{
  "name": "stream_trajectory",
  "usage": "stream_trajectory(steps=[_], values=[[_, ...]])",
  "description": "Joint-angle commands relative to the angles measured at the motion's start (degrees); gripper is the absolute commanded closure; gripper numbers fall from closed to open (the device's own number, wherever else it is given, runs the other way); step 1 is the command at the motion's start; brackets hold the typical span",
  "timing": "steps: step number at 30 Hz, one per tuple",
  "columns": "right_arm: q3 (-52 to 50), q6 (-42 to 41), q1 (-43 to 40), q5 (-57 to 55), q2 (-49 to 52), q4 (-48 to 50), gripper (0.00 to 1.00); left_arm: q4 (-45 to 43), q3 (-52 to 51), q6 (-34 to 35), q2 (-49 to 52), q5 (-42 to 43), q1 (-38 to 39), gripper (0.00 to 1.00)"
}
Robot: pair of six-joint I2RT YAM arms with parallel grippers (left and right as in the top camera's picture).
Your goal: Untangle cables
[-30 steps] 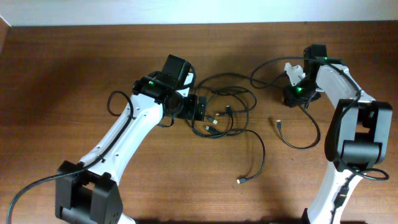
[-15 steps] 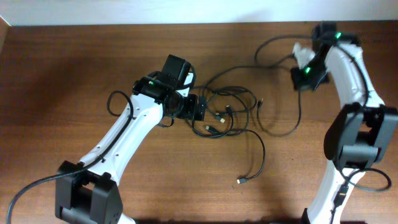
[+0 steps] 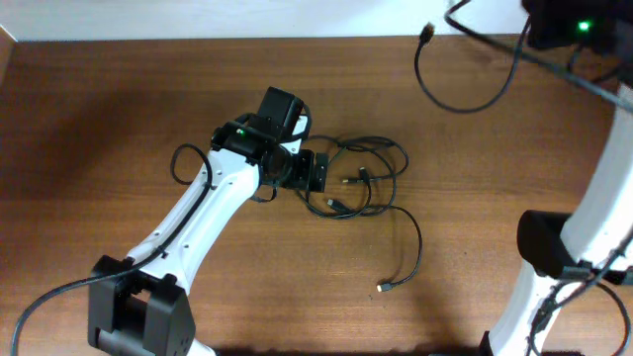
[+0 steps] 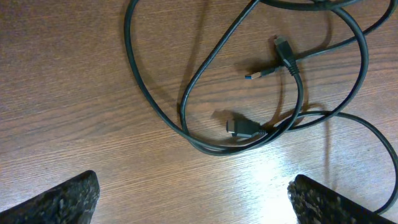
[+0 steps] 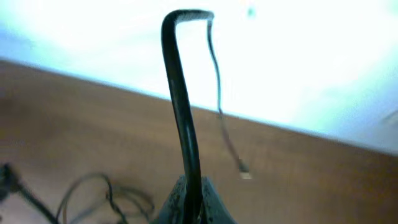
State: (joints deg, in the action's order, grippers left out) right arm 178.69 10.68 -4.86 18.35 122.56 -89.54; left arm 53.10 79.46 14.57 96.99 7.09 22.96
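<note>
Right arm (image 3: 603, 158): you have it reaching up to the far right corner. Its jaws are clenched on one cable (image 5: 183, 99), gripped at the very bottom of the right wrist view. From there the cord rises, bends sharply over, and a thinner-looking run drops to a small plug (image 5: 242, 167) dangling free. From overhead, this cable hangs in an open loop above the far edge of the table (image 3: 99, 99), well apart from the rest.

Left arm (image 3: 213, 198): low over the table centre, jaws released and spread wide, grasping nothing. One finger (image 4: 62, 199) shows at each lower corner of the left wrist view.

Two more cables lie flat just ahead of those jaws, in overlapping loops. A black plug (image 4: 242, 128) rests inside one loop; one cable's end (image 3: 384, 288) trails toward you.
</note>
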Motion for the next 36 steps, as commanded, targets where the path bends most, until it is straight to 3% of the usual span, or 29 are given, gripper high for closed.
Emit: stream_trajectory(steps=[1, 16, 25, 36], values=[[1.27, -1.84, 0.07, -2.49, -1.25, 0.15, 0.96, -0.09, -0.07, 0.59, -0.48, 0.00, 0.02, 0.01], [-0.11, -2.62, -0.52, -23.39, 0.94, 0.39, 0.96, -0.09, -0.07, 0.59, -0.48, 0.00, 0.02, 0.01], [-10.60, 1.03, -8.52, -22.99, 5.60, 1.33, 0.96, -0.09, -0.07, 0.59, -0.48, 0.00, 0.02, 0.01], [-27.58, 0.83, -25.75, -15.32, 5.73, 14.69, 0.96, -0.09, -0.07, 0.59, -0.48, 0.00, 0.02, 0.01]])
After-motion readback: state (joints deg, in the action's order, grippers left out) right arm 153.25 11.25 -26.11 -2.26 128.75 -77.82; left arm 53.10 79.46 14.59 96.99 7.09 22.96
